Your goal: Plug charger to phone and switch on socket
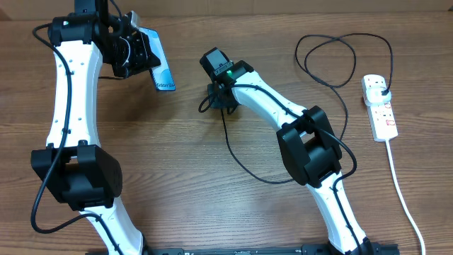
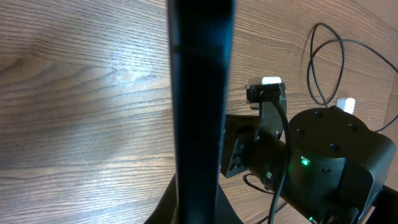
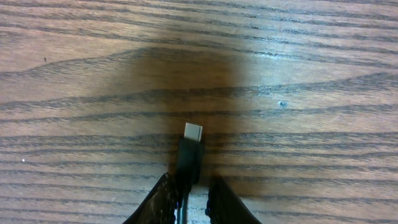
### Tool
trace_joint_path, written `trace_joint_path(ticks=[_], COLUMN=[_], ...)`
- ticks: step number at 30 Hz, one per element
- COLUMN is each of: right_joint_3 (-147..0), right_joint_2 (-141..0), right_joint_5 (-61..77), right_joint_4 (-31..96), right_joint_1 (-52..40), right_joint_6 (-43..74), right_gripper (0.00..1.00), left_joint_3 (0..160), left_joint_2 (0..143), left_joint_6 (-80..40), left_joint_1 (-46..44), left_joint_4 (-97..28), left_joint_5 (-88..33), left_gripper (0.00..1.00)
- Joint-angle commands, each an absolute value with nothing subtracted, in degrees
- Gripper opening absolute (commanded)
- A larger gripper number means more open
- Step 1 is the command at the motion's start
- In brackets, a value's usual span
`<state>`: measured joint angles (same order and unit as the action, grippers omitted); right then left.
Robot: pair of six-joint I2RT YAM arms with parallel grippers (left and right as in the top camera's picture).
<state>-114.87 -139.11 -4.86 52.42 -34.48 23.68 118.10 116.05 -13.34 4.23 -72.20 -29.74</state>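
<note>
The phone [image 1: 163, 69], light blue, is held up off the table at the top left by my left gripper [image 1: 144, 55], which is shut on it. In the left wrist view the phone [image 2: 202, 93] shows edge-on as a dark upright bar rising from the left gripper [image 2: 200, 214]. The charger [image 1: 237, 159] runs as a thin black cable from its plug in the white socket [image 1: 380, 108] to my right gripper [image 1: 220, 94]. In the right wrist view its connector tip [image 3: 193, 132] lies on the wood just ahead of the right gripper [image 3: 191, 196]. The jaws stand narrowly open around the cable, a slim gap on the right side.
The socket's thick white cord [image 1: 402, 191] trails toward the front right edge. The charger cable makes two loops [image 1: 333, 60] at the back right. My right arm [image 2: 329, 155] fills the lower right of the left wrist view.
</note>
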Motion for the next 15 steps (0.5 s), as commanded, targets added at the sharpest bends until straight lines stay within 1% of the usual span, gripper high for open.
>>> trace_joint_path(ticks=[1, 15], right_joint_3=[-114.69, -114.69], right_joint_2=[-141.21, -141.23], right_joint_5=[-4.36, -1.10], right_joint_4=[52.53, 53.19], right_joint_1=[-34.44, -34.44], right_joint_6=[23.59, 24.03], right_gripper=[0.19, 0.18], left_joint_3=[118.58, 118.58], left_joint_2=[115.81, 115.81], left_joint_6=[-11.94, -11.97], left_joint_1=[4.10, 4.10], left_joint_4=[-71.75, -71.72], left_joint_5=[-31.11, -31.11], left_gripper=[0.04, 0.04])
